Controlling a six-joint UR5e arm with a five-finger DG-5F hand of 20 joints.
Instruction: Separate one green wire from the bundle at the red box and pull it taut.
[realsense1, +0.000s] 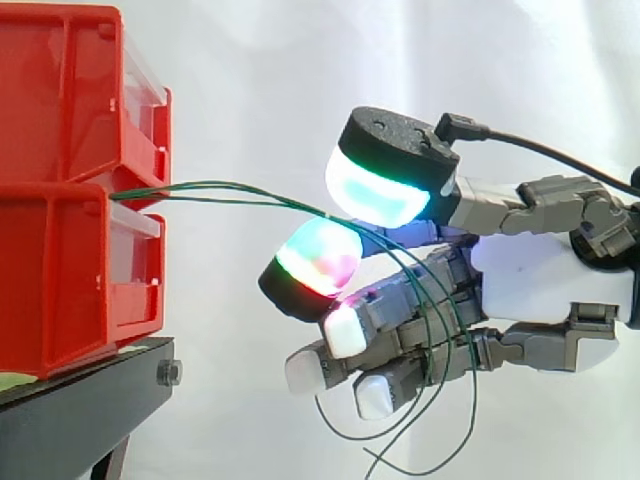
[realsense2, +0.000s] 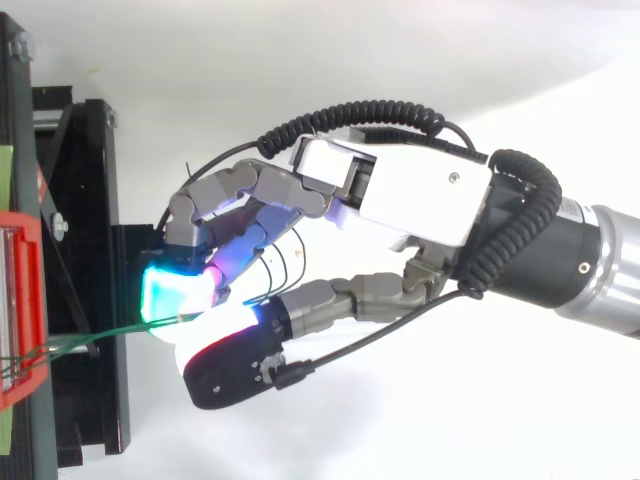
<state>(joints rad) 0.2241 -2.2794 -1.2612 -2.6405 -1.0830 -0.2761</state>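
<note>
Two stacked red bins (realsense1: 60, 250) stand at the left on a black stand (realsense1: 80, 410). Thin green wires (realsense1: 230, 192) come out from between the bins and run right in a slight arc to my hand (realsense1: 530, 275). There they pass between the cyan-glowing thumb pad (realsense1: 380, 190) above and a green-and-red glowing fingertip (realsense1: 315, 258) below, which close on them. Past the pinch the wires hang in loose loops (realsense1: 440, 400) across the other curled fingers. From above, the green wires (realsense2: 90, 340) lead from the red bin (realsense2: 20, 300) into the pads of my hand (realsense2: 400, 190).
A white curtain backs the scene. The black stand (realsense2: 85, 300) with its frame lies just left of the fingertips in the top view. Open space lies to the right of the bins, where the arm comes in.
</note>
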